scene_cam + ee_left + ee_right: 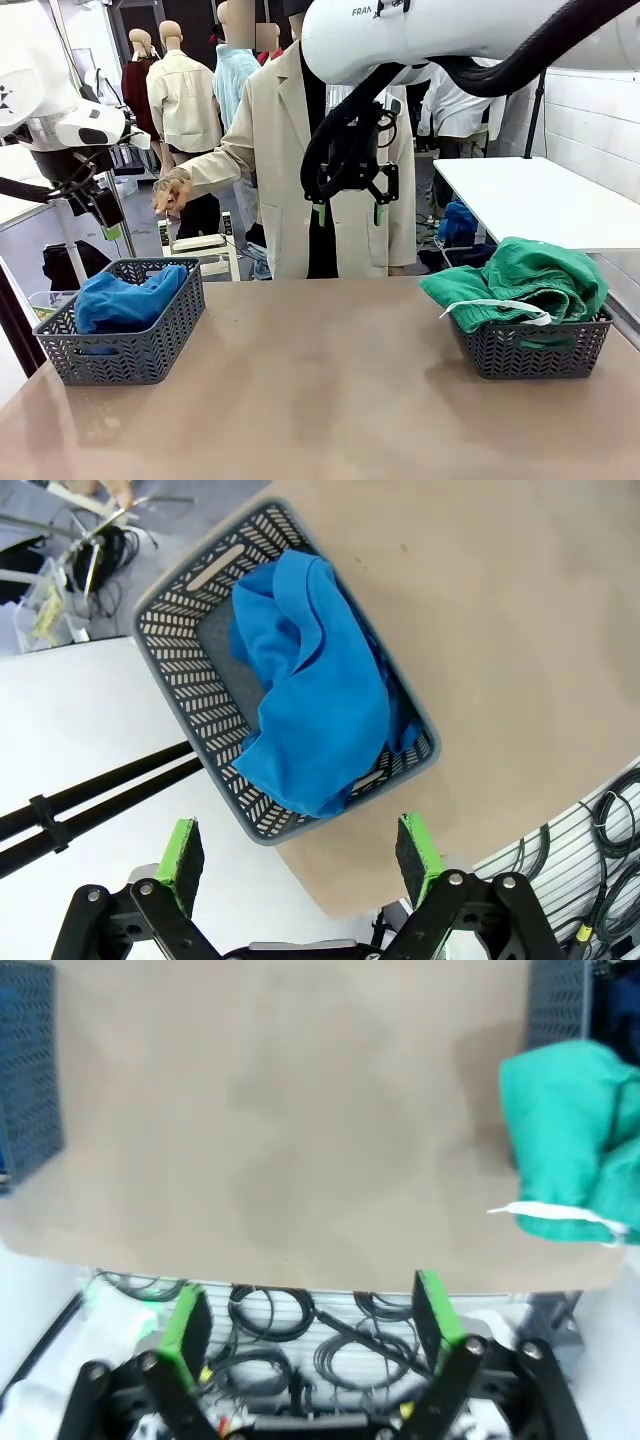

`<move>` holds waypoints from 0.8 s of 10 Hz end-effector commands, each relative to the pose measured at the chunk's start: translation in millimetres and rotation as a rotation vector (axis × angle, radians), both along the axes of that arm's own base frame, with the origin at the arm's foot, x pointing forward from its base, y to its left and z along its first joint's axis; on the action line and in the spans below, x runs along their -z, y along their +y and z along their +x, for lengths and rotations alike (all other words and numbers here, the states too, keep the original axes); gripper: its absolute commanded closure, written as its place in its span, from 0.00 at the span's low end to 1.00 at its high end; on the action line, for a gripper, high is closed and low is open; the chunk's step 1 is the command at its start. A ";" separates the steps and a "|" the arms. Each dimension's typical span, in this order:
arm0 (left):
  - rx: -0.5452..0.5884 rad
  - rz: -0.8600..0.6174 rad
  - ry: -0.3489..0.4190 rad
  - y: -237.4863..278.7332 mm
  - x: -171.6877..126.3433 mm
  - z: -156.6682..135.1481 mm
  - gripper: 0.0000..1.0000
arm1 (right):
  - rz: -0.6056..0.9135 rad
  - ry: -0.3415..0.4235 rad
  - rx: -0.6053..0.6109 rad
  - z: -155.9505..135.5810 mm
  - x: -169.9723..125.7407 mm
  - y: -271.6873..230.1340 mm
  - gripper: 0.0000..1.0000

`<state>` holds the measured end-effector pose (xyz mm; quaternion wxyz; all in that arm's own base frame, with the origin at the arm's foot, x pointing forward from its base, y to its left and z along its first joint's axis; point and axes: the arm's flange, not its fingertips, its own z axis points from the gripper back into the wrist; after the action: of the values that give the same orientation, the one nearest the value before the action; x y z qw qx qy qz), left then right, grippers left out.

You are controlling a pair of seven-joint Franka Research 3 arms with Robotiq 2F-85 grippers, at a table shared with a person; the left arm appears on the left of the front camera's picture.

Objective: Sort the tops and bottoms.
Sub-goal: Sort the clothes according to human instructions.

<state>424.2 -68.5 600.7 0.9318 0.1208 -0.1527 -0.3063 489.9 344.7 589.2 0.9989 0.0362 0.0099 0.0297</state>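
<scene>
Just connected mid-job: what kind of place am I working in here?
It looks like a robot lab or workshop set up for clothes sorting, not a home. A tan table carries two grey mesh baskets, one holding a blue garment, one a green garment. Loose cables hang below the table edge.

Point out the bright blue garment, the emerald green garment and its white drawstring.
Bright royal-blue cloth garment [320, 700]: left wrist view, middle fold.
Emerald green garment [530, 275]: front view, top of the heap.
White drawstring [500, 307]: front view, mid cord.
</scene>
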 end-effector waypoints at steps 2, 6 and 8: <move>0.001 -0.001 -0.021 -0.2 -3.3 -1.3 0.00 | -0.011 0.023 0.002 15.7 -8.9 8.5 0.00; 0.001 -0.001 -0.021 -0.2 -3.3 -1.3 0.00 | -0.011 0.023 0.002 15.7 -8.9 8.5 0.00; 0.003 -0.001 -0.006 -1.0 -2.3 -1.2 0.00 | 0.007 0.022 -0.009 14.2 -6.9 7.9 0.00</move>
<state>423.0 -69.6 602.9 0.9310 0.1211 -0.1556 -0.3072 504.0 352.8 596.2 0.9984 0.0402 0.0211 0.0338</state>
